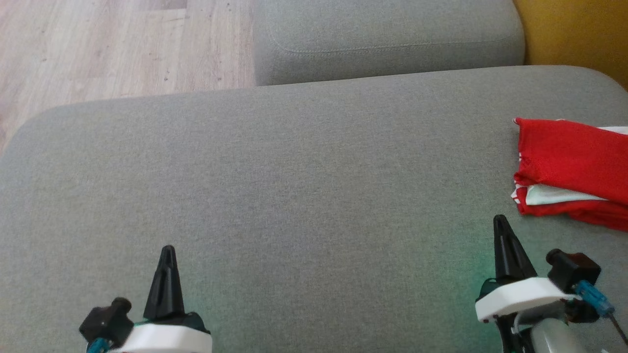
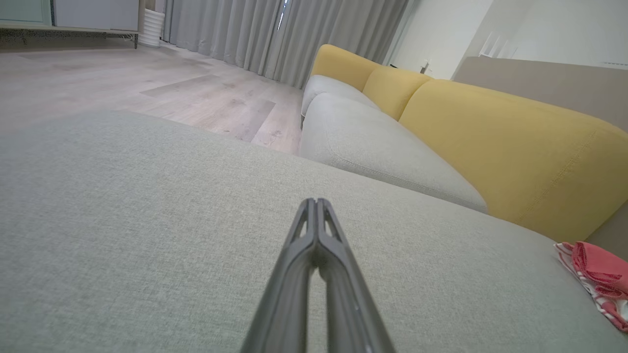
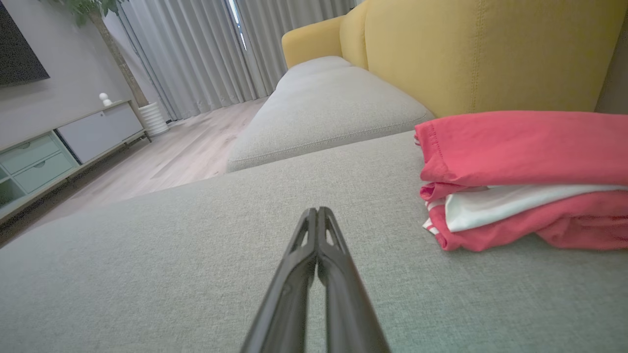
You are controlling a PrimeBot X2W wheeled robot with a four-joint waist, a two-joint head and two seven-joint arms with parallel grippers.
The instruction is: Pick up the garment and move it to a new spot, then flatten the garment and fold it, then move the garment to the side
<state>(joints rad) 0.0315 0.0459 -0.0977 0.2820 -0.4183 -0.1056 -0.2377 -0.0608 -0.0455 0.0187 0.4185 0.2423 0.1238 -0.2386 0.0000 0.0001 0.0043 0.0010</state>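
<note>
The garment (image 1: 571,171) is red and white and lies folded in a neat stack at the right edge of the grey cushion (image 1: 294,171). It also appears in the right wrist view as the garment (image 3: 525,176) and far right in the left wrist view as the garment (image 2: 596,279). My right gripper (image 1: 500,223) is shut and empty, a short way to the near left of the stack. My left gripper (image 1: 168,251) is shut and empty too, low at the left over bare cushion. In the wrist views the left gripper (image 2: 315,202) and right gripper (image 3: 317,211) have their fingers pressed together.
A second grey cushion (image 1: 387,39) lies beyond the first. Yellow sofa backrests (image 2: 510,142) rise along the right side. Wooden floor (image 1: 113,44) shows past the cushion's far left edge. Curtains (image 3: 196,54) and a low cabinet (image 3: 64,142) stand across the room.
</note>
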